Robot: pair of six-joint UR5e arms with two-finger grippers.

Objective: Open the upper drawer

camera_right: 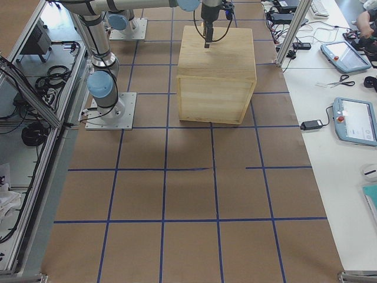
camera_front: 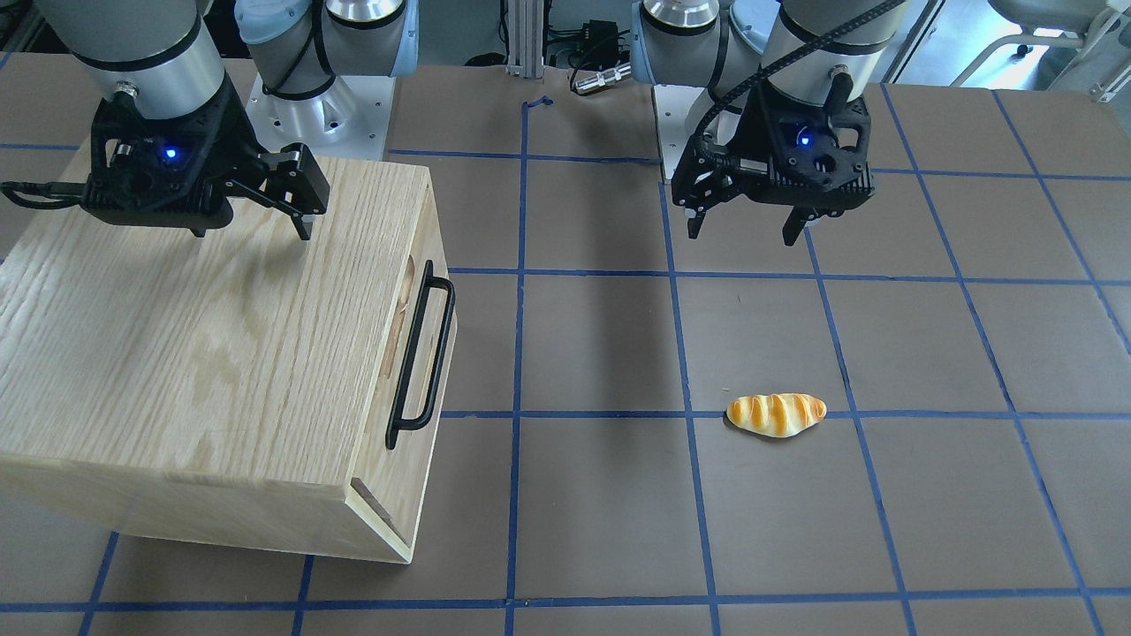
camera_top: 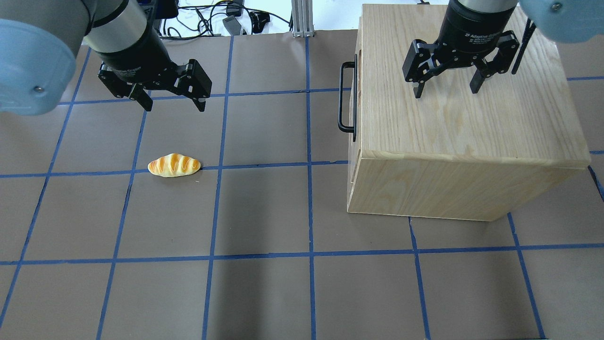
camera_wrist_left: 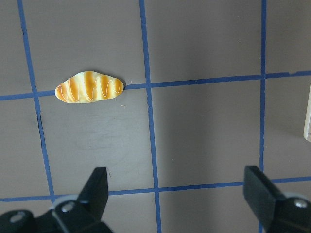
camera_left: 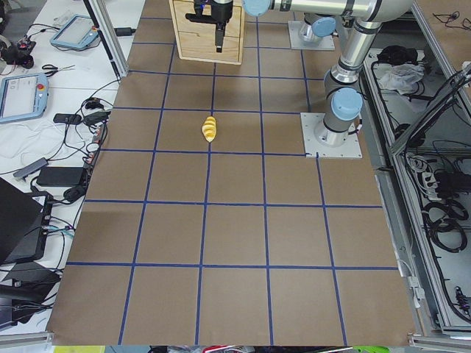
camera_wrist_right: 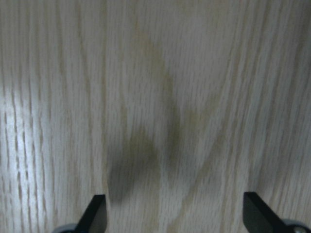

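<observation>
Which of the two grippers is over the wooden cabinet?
The right gripper: it hangs open above the cabinet top; the left gripper hangs open over the table near the bread roll.

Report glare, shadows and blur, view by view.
Right wrist view: the cabinet top is soft-focused, with a bright patch at left and a dark shadow low down; left wrist view: the bread roll is sharp; front-facing view: a broad shadow band lies on the table.
</observation>
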